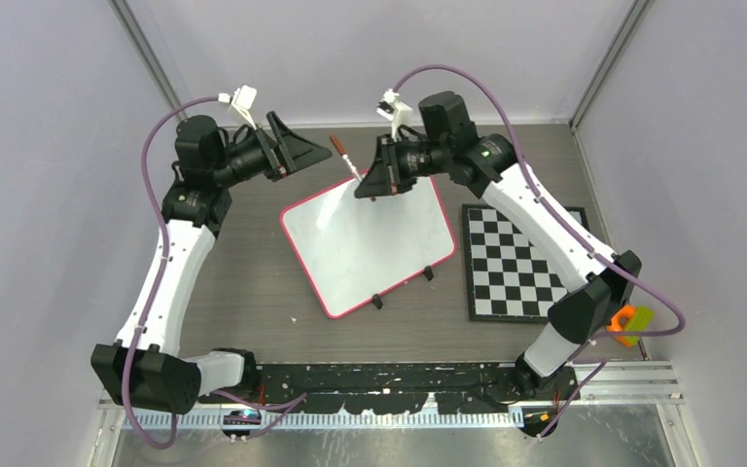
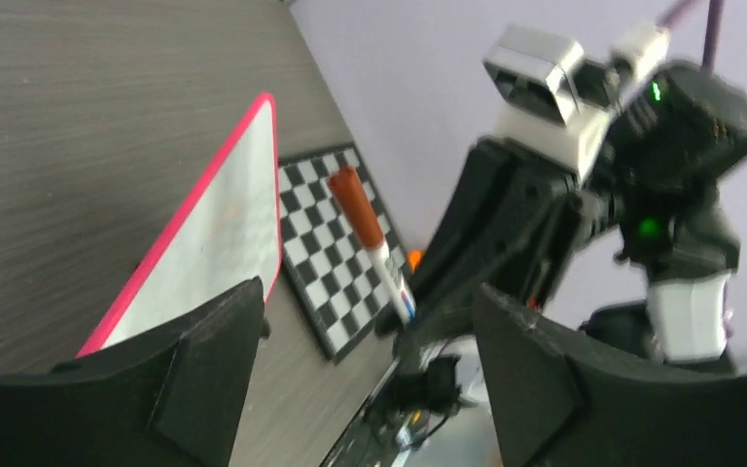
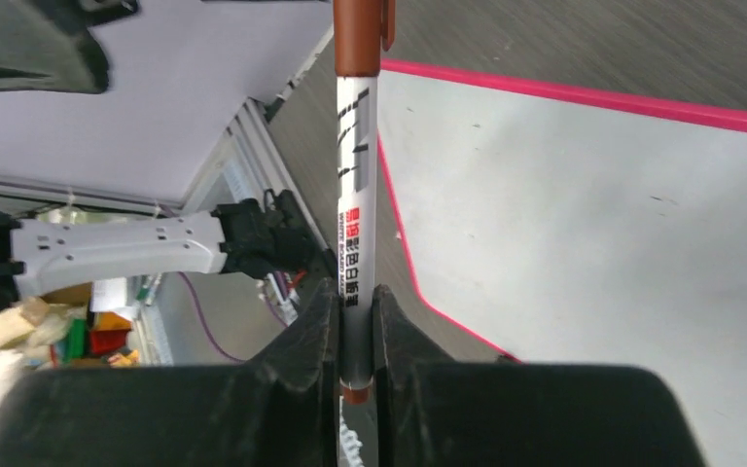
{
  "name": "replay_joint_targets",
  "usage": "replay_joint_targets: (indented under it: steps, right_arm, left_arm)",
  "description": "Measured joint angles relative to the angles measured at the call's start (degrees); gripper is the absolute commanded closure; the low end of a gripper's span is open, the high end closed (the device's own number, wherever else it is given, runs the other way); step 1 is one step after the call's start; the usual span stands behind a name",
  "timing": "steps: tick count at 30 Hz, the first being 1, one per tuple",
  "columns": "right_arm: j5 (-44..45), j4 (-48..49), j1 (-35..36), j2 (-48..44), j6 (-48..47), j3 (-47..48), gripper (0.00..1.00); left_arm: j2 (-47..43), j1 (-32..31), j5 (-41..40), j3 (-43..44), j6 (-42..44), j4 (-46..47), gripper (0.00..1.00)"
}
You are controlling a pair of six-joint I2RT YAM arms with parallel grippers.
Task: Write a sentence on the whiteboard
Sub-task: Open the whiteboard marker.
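"Gripping anything, the right gripper?"

"Yes. Its jaws are clenched on the brown-capped marker, over the whiteboard's far edge."

"And the left gripper?"

"Jaws released, spread wide."

"Whiteboard?"

"Mid-tabletop, skewed, with the checkered board just beside it toward the right edge."
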Motion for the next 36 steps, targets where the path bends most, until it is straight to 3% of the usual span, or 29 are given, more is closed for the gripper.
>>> replay_joint_targets:
  steps: [1,3,9,15,20,27,36]
  right_arm:
    - [-0.4,-2.0,-0.9,-0.8,-1.7,-0.3,1.0]
    - [-1.5,-6.3,-2.6,-2.2,-6.3,-0.3,1.0]
    - [-9.8,-18.1,-2.8,-5.2,-17.8,-0.7,1.0]
    - [-17.7,-26.9,-1.7,-5.9,-25.1,-2.0,1.0]
    - [-20.7,-30.3,-0.2,-6.6,-27.4,-3.5,1.0]
    - [-23.0,-33.5,1.4,-6.9,-30.1,-3.3,1.0]
    - [-24.4,-35.7,2.3,-6.9,-31.8,-3.3,1.0]
  left_arm:
    - [0.0,0.0,2.3,3.5,7.1,-6.6,0.12]
    - [0.0,0.0,4.3,6.3,14.3,-11.5,0.1]
    - [0.0,-0.1,9.9,13.5,44.5,-30.4,0.12]
    - [3.0,-2.9,14.1,22.1,62.6,-45.2,0.19]
    - [2.7,-11.2,15.2,23.2,71.7,-51.4,0.26]
    - [-0.1,-20.7,14.1,18.6,76.1,-52.5,0.43]
    - [-0.4,-22.7,13.6,17.9,78.2,-52.7,0.7]
